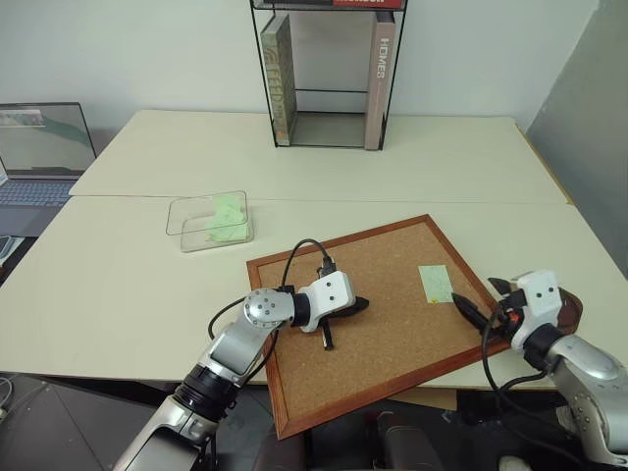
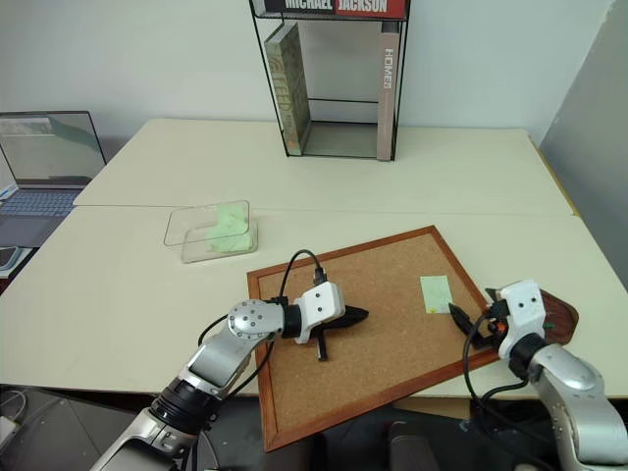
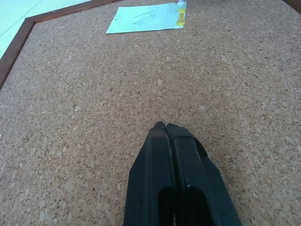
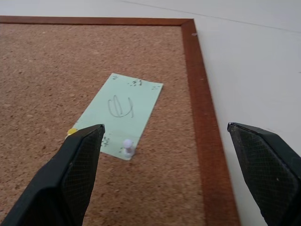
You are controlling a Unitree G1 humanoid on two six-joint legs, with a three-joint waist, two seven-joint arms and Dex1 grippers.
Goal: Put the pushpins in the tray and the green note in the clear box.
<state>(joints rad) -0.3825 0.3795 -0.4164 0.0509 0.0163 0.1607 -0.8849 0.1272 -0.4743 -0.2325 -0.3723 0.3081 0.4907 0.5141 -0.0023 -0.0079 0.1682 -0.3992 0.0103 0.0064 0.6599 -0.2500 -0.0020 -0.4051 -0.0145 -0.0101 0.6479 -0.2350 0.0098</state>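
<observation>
We count one green note (image 4: pixel 120 121) on the corkboard (image 1: pixel 383 324) with two pushpins at its near edge, a yellow one (image 3: pixel 180 19) and a white one (image 4: pixel 128 147), plus one clear box (image 1: pixel 208 221) with green paper in it well off beyond our left gripper (image 1: pixel 360 305). The note lies just ahead of our right gripper (image 1: pixel 478 302), whose jaws stand wide open near the board's right frame edge, with the tray (image 2: pixel 559 316) beside that hand. Bare cork stretches between the note and our left jaws, which are pressed closed and empty, pointing across the board toward it.
</observation>
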